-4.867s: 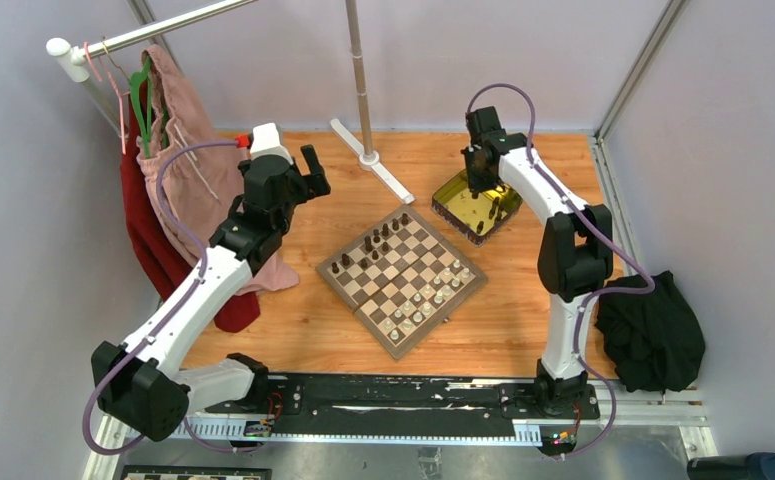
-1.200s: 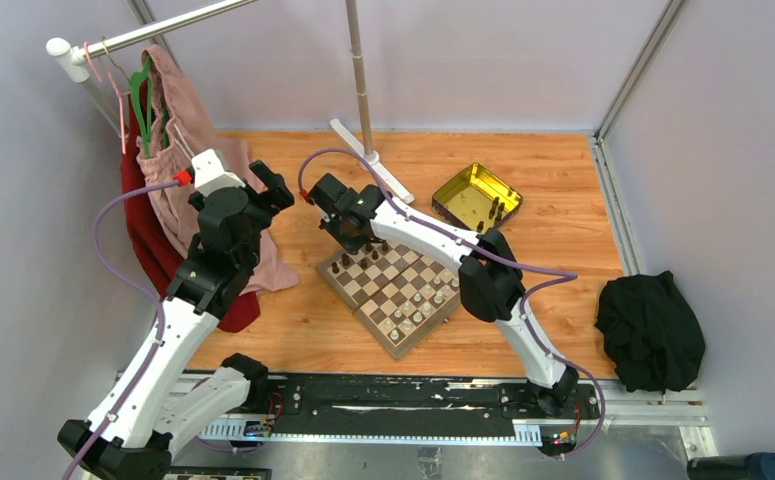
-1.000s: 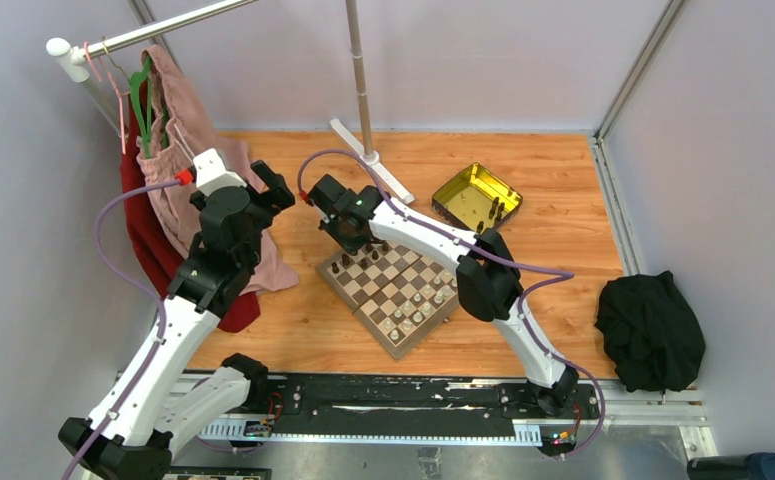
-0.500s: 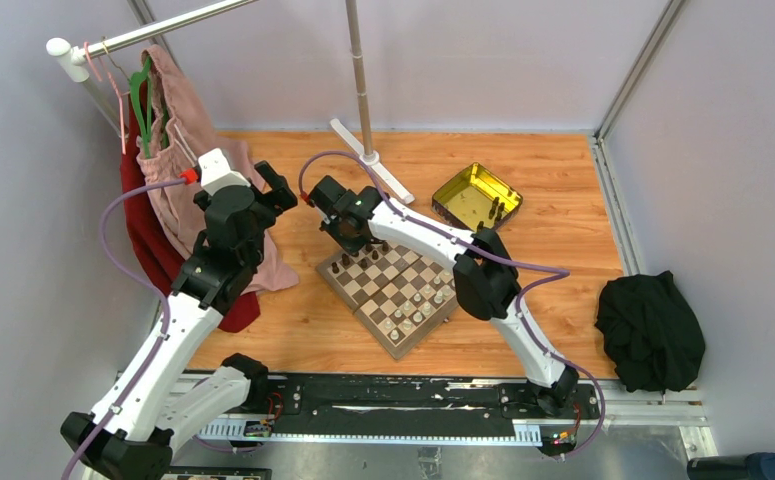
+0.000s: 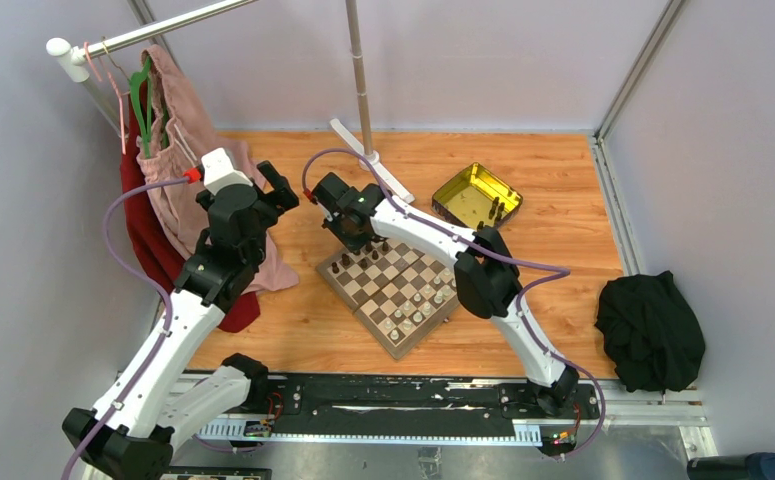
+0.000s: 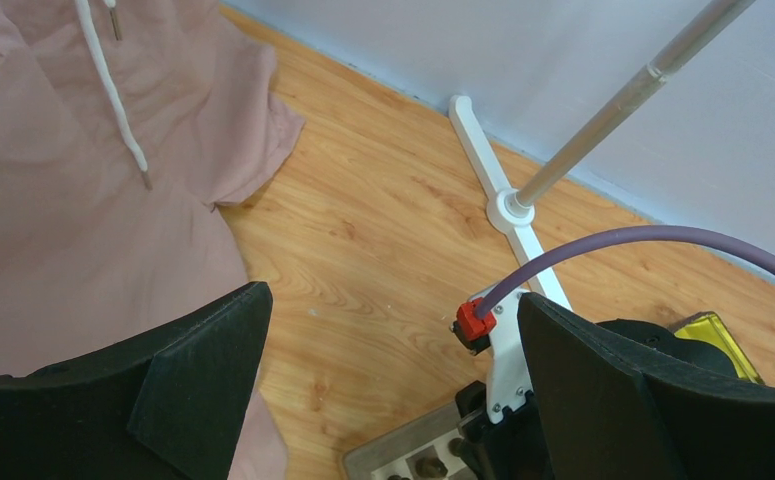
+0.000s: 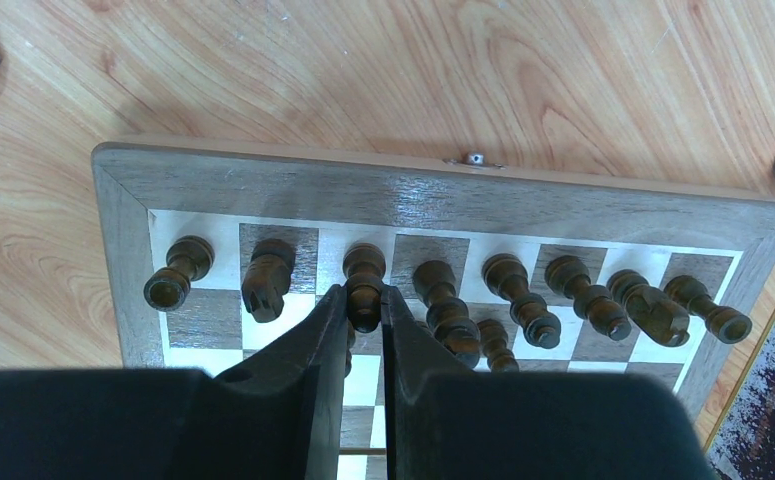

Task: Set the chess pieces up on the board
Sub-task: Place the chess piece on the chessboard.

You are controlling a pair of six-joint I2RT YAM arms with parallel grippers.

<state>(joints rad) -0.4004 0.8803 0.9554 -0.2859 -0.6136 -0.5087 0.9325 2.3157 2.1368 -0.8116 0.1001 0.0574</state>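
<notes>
Chess pieces [image 7: 518, 300]: dark brown men stood in a row along the far-left edge of the board [image 5: 363, 300]; pale men [image 5: 418, 305] stood toward its near-right edge. The board lay cornerwise at the middle of the worktop [image 5: 553, 240].

Right gripper [image 7: 366, 300]: over the dark row, fingers closed narrowly on either side of one dark chessman [image 7: 365, 268], third from the row's left end in the wrist view, upright on its square.

Left gripper [image 6: 393, 300]: fingers spread wide, holding nothing, raised over the worktop's left side beside a hanging pink garment [image 6: 63, 200].

Yellow-gold tin [image 5: 476, 197]: toward the far-right corner, a few dark men [image 5: 495, 212] inside.

Change: 4.9 s before, the right gripper was over the tin; it had since crossed to the board. Over the last second it barely moved.
</notes>
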